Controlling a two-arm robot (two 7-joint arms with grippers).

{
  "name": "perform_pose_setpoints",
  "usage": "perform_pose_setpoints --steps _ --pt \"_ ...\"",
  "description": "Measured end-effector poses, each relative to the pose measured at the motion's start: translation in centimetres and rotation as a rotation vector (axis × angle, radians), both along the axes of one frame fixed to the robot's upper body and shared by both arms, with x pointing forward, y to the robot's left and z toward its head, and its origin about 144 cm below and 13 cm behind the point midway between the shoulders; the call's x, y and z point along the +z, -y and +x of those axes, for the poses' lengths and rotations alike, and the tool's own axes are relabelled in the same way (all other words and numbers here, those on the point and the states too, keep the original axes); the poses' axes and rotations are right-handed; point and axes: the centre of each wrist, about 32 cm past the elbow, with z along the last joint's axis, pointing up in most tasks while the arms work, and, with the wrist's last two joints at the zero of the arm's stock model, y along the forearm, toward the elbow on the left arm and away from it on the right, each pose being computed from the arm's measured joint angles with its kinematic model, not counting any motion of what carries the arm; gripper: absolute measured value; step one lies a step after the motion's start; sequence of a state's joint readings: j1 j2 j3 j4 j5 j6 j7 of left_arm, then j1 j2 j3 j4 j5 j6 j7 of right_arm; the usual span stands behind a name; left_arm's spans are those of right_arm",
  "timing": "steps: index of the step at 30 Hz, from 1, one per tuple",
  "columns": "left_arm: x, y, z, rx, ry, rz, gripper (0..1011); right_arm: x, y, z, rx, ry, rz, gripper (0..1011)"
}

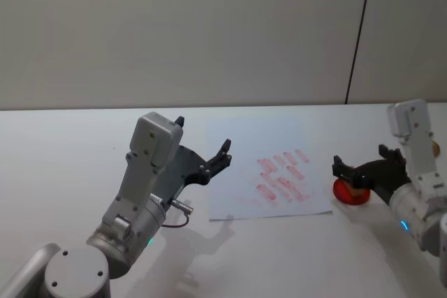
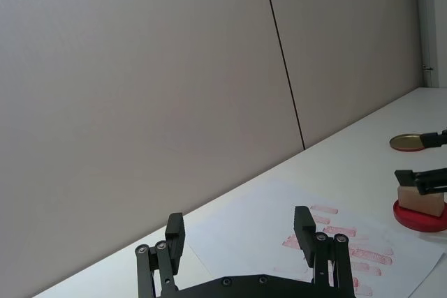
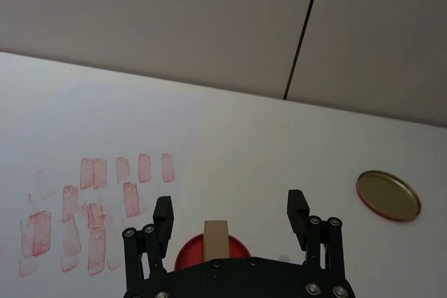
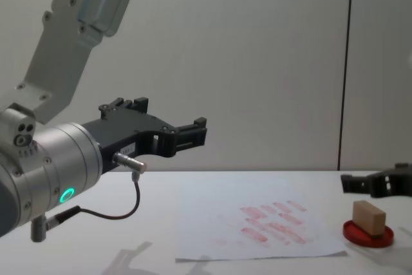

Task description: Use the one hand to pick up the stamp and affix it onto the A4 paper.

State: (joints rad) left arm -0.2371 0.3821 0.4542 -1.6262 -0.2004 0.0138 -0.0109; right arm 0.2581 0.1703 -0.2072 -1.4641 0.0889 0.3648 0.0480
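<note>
The stamp (image 4: 369,216), a small tan wooden block, stands on a flat red round ink pad (image 4: 367,234) to the right of the A4 paper (image 1: 258,144). The sheet carries rows of red oblong imprints (image 1: 283,176). My right gripper (image 1: 357,172) hovers open just over the stamp (image 3: 216,238). Its fingers (image 3: 163,209) are spread wide to either side of the block, and I see no contact. My left gripper (image 1: 202,135) is held open in the air at the paper's left edge, with nothing in it.
A round gold lid (image 3: 387,195) lies on the white table (image 1: 70,144) beyond the ink pad, to the far right. A thin cable (image 4: 122,214) loops under the left wrist. A plain wall runs along the table's back edge.
</note>
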Motion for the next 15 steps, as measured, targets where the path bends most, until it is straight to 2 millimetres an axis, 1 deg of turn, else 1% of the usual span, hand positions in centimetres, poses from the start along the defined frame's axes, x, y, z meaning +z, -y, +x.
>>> perform_pose_setpoints --steps 10,15 --pt "0.0 0.0 0.0 0.0 0.0 0.0 993 0.8 0.5 -2.3 -0.005 0.11 -0.025 1001" --pt "0.0 0.0 0.0 0.0 0.0 0.0 993 1.0 0.7 -3.0 -0.006 0.139 -0.032 1001"
